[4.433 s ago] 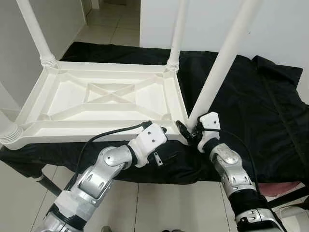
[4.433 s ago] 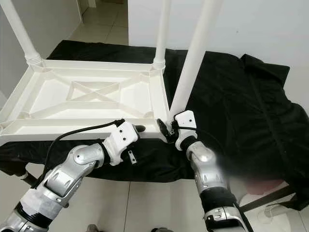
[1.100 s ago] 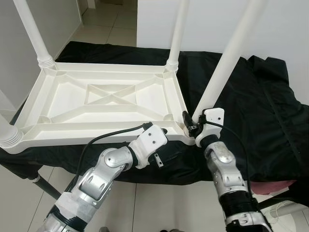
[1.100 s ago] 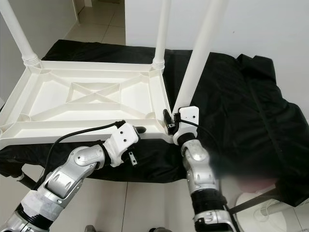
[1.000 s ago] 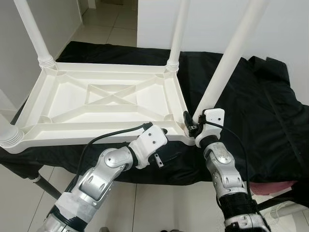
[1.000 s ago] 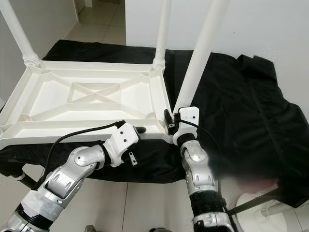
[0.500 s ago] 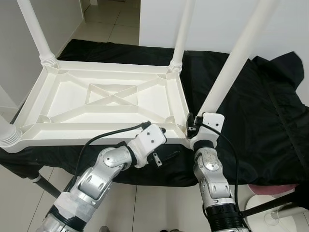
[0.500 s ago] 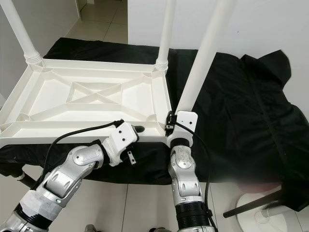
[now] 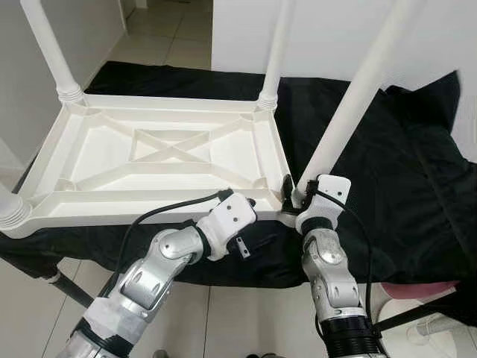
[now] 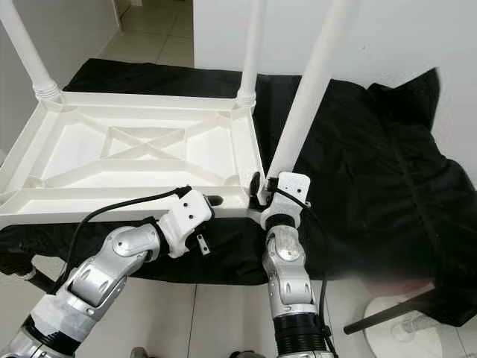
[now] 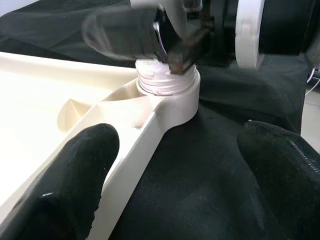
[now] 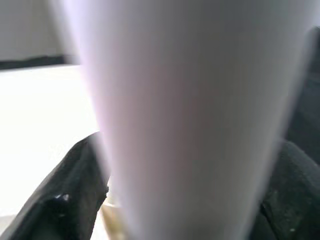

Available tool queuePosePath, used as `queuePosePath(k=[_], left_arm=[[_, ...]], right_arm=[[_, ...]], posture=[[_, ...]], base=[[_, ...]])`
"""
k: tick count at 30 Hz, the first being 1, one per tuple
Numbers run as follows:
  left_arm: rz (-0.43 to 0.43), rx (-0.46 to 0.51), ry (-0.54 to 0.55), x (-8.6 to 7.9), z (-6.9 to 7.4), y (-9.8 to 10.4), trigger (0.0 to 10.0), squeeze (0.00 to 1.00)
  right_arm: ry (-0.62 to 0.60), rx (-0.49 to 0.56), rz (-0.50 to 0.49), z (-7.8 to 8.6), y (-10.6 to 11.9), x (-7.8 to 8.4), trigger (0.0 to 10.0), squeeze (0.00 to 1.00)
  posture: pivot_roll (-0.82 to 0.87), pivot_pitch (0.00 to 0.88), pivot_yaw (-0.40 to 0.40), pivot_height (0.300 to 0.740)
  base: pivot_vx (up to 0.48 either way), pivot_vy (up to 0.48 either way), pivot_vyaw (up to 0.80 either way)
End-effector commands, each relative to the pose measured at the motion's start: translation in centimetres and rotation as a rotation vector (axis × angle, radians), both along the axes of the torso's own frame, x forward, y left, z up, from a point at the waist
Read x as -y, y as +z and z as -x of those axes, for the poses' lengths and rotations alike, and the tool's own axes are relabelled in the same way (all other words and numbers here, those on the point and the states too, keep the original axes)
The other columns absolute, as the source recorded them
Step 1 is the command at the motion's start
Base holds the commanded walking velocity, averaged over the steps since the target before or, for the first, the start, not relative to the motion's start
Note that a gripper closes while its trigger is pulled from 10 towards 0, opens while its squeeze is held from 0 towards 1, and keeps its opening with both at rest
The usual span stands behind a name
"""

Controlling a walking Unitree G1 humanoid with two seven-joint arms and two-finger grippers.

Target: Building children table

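Twisting the last leg (image 9: 350, 112) into the tabletop (image 9: 164, 160), the right gripper (image 9: 292, 195) stood open around it; left gripper (image 11: 165, 165) gaped; more turns looked due

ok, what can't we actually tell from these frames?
- Leg seating: in the left wrist view the blurred right hand covers the leg above its corner socket.
- Right wrist view: the blurred white leg hides the socket.
- Leg tops: cut off by the head views' upper edge.

Bright, even indoor light, head views sharp.
Right wrist view: table leg (image 12: 185, 110) a soft blur; left wrist view smears the right gripper (image 11: 165, 37).
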State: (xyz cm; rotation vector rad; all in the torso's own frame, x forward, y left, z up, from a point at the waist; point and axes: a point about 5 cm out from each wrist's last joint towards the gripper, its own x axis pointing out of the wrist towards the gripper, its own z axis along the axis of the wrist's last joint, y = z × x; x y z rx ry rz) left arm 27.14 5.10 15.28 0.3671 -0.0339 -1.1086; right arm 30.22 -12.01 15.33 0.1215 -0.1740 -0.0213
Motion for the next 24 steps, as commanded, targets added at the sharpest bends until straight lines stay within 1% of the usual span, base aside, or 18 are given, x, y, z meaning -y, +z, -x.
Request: queuePosePath(k=[1,2,5,6,7,10,12,13,16,17,20,22,24], left_arm=[[-0.020,-0.009,-0.029,0.2,0.4,-0.3,10.0,0.00],[-0.018,-0.010,-0.029,0.2,0.5,-0.3,10.0,0.00],[-0.018,-0.009,-0.029,0.2,0.5,-0.3,10.0,0.00],[-0.018,-0.010,-0.030,0.2,0.5,-0.3,10.0,0.00],[-0.018,-0.010,-0.030,0.2,0.5,-0.3,10.0,0.00],[-0.017,-0.012,-0.034,0.3,0.5,-0.4,10.0,0.00],[-0.017,-0.012,-0.035,0.4,0.5,-0.3,10.0,0.00],[-0.017,-0.013,-0.035,0.4,0.5,-0.4,10.0,0.00],[-0.017,-0.013,-0.036,0.4,0.5,-0.4,10.0,0.00],[-0.018,-0.011,-0.041,0.5,0.6,-0.4,10.0,0.00],[-0.018,-0.010,-0.044,0.6,0.6,-0.3,10.0,0.00],[-0.018,-0.008,-0.044,0.6,0.5,-0.3,10.0,0.00],[-0.018,-0.007,-0.043,0.6,0.5,-0.3,10.0,0.00]], right_arm=[[0.067,-0.027,-0.001,0.7,-1.0,-0.2,10.0,0.32],[0.097,-0.021,0.007,0.7,-1.0,-0.2,10.0,0.00],[0.147,-0.013,0.020,0.7,-0.9,0.0,10.0,0.00],[0.193,-0.004,0.064,0.6,-1.1,0.2,10.0,0.00],[0.193,-0.004,0.064,0.6,-1.1,0.2,10.0,0.00],[0.279,-0.025,0.116,0.1,-2.0,1.0,10.0,0.00],[0.295,-0.028,0.127,0.0,-2.2,1.2,10.0,0.00],[0.316,-0.021,0.147,-0.1,-2.2,1.5,10.0,0.00],[0.336,-0.020,0.157,-0.3,-2.2,1.7,10.0,0.00],[0.376,-0.012,0.213,-0.6,-2.2,1.9,10.0,0.00],[0.404,-0.015,0.216,-0.8,-2.3,1.9,10.0,0.00],[0.427,-0.011,0.230,-1.4,-2.2,2.1,10.0,0.00],[0.431,-0.011,0.233,-1.5,-2.2,2.1,10.0,0.00]], posture=[[0.01,0.071,-0.080,0.740],[0.01,0.070,-0.079,0.740],[0.01,0.069,-0.080,0.740],[0.01,0.068,-0.080,0.740],[0.01,0.068,-0.080,0.740],[0.01,0.065,-0.081,0.740],[0.01,0.063,-0.082,0.740],[0.01,0.063,-0.081,0.740],[0.01,0.061,-0.080,0.740],[0.01,0.061,-0.080,0.740],[0.01,0.061,-0.079,0.740],[0.01,0.060,-0.078,0.740],[0.01,0.060,-0.078,0.740]], base=[[0.000,0.000,0.00],[0.000,0.000,0.00],[0.000,0.000,0.00],[0.000,0.000,0.00],[0.000,0.000,0.00],[0.000,0.000,0.00],[0.000,0.000,0.00],[0.000,0.000,0.00],[0.000,0.000,0.00],[0.000,0.000,0.00],[0.000,0.000,0.00],[0.000,0.000,0.00],[0.000,0.000,0.00]])
